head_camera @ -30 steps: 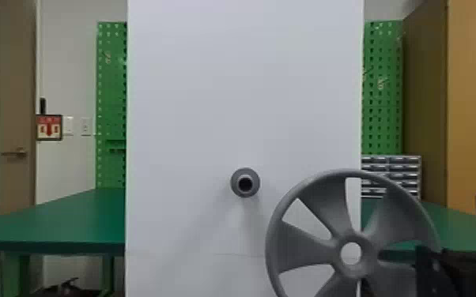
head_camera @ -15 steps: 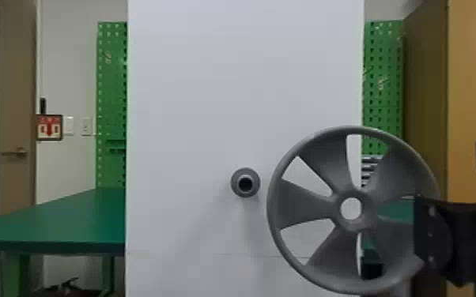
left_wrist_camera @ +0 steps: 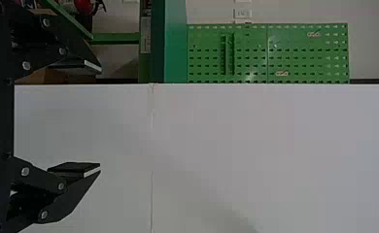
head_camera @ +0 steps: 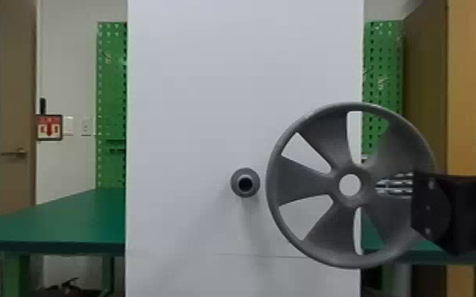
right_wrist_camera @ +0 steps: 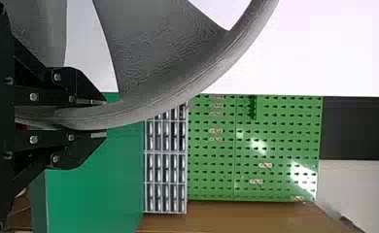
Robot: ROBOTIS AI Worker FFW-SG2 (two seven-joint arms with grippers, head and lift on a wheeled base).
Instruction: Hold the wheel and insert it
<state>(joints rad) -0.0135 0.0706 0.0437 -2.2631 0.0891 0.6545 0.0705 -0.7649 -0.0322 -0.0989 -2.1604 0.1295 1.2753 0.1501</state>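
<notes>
In the head view my right gripper [head_camera: 431, 209] comes in from the right edge, over the right side of the grey five-bladed wheel [head_camera: 288, 181]. The wheel is upright, its hub hole facing the camera, just right of the grey peg [head_camera: 245, 182] on the white panel. In the right wrist view the fingers of my right gripper [right_wrist_camera: 99, 119] are shut on the rim of the wheel [right_wrist_camera: 212, 73], one finger on each side. My left gripper [left_wrist_camera: 100, 116] is open in the left wrist view, facing the white panel with nothing between its fingers.
The white panel [head_camera: 193, 98] stands upright in the middle. Behind it are a green table [head_camera: 71, 217], green pegboards [head_camera: 110, 98] and a brown cabinet [head_camera: 470, 87]. A rack of small drawers [right_wrist_camera: 165, 170] stands on the table at the right.
The wheel has risen with my right gripper, up to about the peg's height, and shifted slightly left. More of the right arm has come into the head view.
</notes>
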